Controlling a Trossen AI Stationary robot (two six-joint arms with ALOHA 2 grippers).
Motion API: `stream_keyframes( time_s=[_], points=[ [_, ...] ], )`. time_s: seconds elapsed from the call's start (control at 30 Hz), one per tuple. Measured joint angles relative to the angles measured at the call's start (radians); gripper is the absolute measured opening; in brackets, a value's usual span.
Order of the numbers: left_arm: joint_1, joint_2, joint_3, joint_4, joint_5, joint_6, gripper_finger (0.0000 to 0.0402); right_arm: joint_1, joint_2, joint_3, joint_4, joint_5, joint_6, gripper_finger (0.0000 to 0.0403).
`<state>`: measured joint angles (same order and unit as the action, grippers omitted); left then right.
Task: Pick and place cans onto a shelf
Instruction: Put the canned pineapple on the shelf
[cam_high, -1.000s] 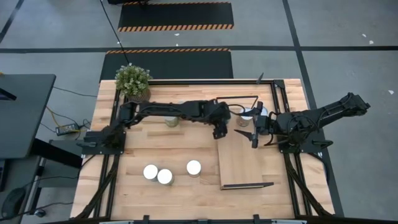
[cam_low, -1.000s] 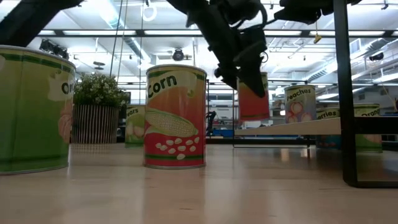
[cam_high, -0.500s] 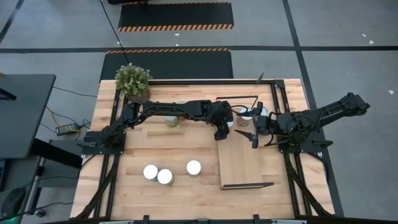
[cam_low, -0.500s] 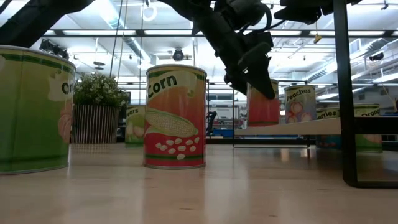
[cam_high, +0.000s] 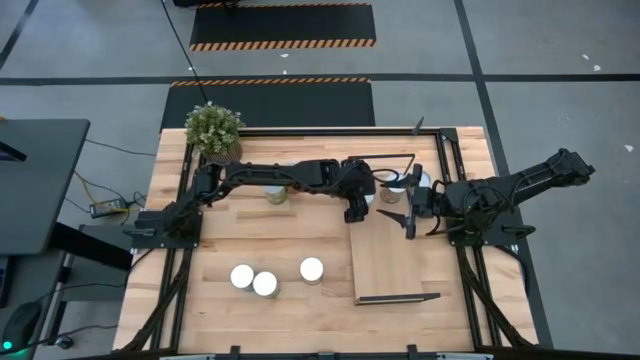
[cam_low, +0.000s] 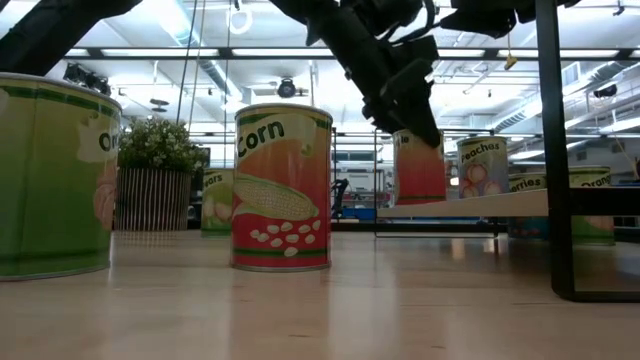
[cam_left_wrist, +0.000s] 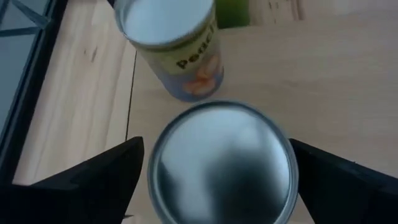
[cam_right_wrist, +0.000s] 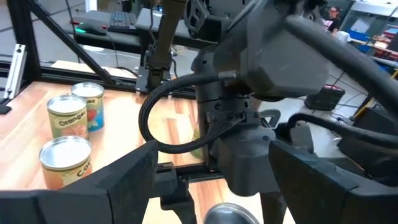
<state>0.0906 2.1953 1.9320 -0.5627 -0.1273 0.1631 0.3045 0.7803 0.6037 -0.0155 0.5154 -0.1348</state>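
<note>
My left gripper (cam_high: 357, 205) reaches over the far left part of the light-wood shelf (cam_high: 395, 262). It is open around a can with a red-orange label (cam_low: 420, 168) and a silver top (cam_left_wrist: 221, 158). A Peaches can (cam_left_wrist: 171, 43) stands on the board just beyond it, and two cans (cam_high: 418, 180) stand at the shelf's far end. My right gripper (cam_high: 408, 215) is open and empty over the shelf, close to my left gripper. Three cans (cam_high: 265, 284) stand on the tabletop near the front. My left gripper comes at the can from above, pointing down. Its two fingers (cam_left_wrist: 106, 177) stand on opposite sides of the can's upper rim (cam_left_wrist: 155, 168). The can is upright and its bottom rests on the shelf board (cam_low: 470, 207).
A potted plant (cam_high: 213, 130) stands at the far left corner. One can (cam_high: 278, 195) stands on the table under my left arm. The Corn can (cam_low: 283, 187) and a green can (cam_low: 50, 175) stand nearest the front. The shelf's black frame (cam_low: 548, 150) rises at its end.
My left gripper has gone down and a little toward the table's right edge with the red-orange can. The can was lifted clear beside the shelf and now stands upright on the board.
</note>
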Motion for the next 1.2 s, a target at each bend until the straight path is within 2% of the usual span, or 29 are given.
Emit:
stream_keyframes(
  time_s=[0.3,0.5,0.67,0.83,0.9,1.1,1.2],
  points=[
    [-0.002,-0.039,-0.001,0.014,-0.011,0.04,0.0391,0.045,-0.03,0.0,0.022,-0.003,-0.053,0.0313],
    [-0.015,-0.09,-0.001,-0.065,-0.102,0.068,0.0389,0.069,-0.062,0.0,-0.078,-0.001,-0.025,0.0313],
    [-0.026,-0.113,-0.001,-0.047,-0.107,0.079,0.0389,0.074,-0.06,0.0,-0.118,-0.001,0.011,0.0313],
    [-0.034,-0.116,-0.001,-0.193,-0.134,0.06,0.0389,0.074,-0.06,0.0,-0.126,-0.001,0.027,0.0313],
    [-0.039,-0.116,-0.002,-0.202,-0.136,0.053,0.0389,0.073,-0.06,0.0,-0.127,-0.001,0.027,0.0313],
    [-0.075,-0.116,-0.007,-0.197,-0.257,0.082,0.0389,0.074,-0.06,0.0,-0.127,-0.001,0.045,0.0313],
    [-0.094,-0.117,-0.067,-0.165,-0.306,0.097,0.0389,0.074,-0.06,0.0,-0.131,-0.001,0.052,0.0313]
  ],
)
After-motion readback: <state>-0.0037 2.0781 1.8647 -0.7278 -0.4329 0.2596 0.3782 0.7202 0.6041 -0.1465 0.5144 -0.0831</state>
